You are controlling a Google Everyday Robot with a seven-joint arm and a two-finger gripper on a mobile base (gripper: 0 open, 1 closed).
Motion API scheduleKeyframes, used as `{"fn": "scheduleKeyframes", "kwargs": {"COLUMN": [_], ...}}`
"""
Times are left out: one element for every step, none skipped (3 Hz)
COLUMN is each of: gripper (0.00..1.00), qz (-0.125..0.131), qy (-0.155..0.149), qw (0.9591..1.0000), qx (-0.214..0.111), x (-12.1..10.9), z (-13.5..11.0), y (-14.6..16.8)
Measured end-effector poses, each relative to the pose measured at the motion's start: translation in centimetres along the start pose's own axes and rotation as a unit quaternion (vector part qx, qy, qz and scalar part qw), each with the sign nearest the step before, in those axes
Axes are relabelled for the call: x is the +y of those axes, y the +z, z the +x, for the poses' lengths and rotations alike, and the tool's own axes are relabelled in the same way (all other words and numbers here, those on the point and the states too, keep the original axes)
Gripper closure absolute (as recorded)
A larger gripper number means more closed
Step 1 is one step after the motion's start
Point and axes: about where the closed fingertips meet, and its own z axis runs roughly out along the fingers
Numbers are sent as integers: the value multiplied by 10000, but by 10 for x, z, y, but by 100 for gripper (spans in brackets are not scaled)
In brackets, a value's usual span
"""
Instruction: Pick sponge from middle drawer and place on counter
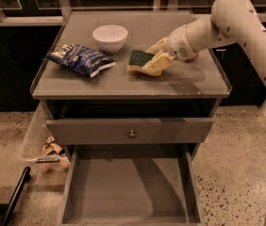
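Observation:
The sponge [139,59], dark green on top with a yellow layer below, lies on the counter [123,81] right of its middle. My gripper [154,56] reaches in from the right, low over the counter. Its pale fingers [158,64] stand on either side of the sponge's right end and are opening to let it go. The sponge's underside rests on the counter top. The middle drawer [130,187] is pulled out at the bottom of the view, and its grey floor is bare. The arm [227,18] enters from the upper right.
A white bowl [110,36] stands at the back of the counter. A blue-and-white snack bag [78,59] lies at its left. The shut top drawer front with a knob [132,134] sits above the open drawer. Clutter [50,149] and a black bar [15,197] lie on the floor at left.

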Motion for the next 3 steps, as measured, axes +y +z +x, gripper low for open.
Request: {"fn": "scheduleKeyframes", "kwargs": {"gripper": [12, 0, 0], "qz": [0, 0, -1], "qy": [0, 0, 0], "qw": [10000, 10000, 10000], "qx": [0, 0, 0], "x": [0, 0, 0], "z": [0, 0, 0], "y": [0, 0, 0]}}
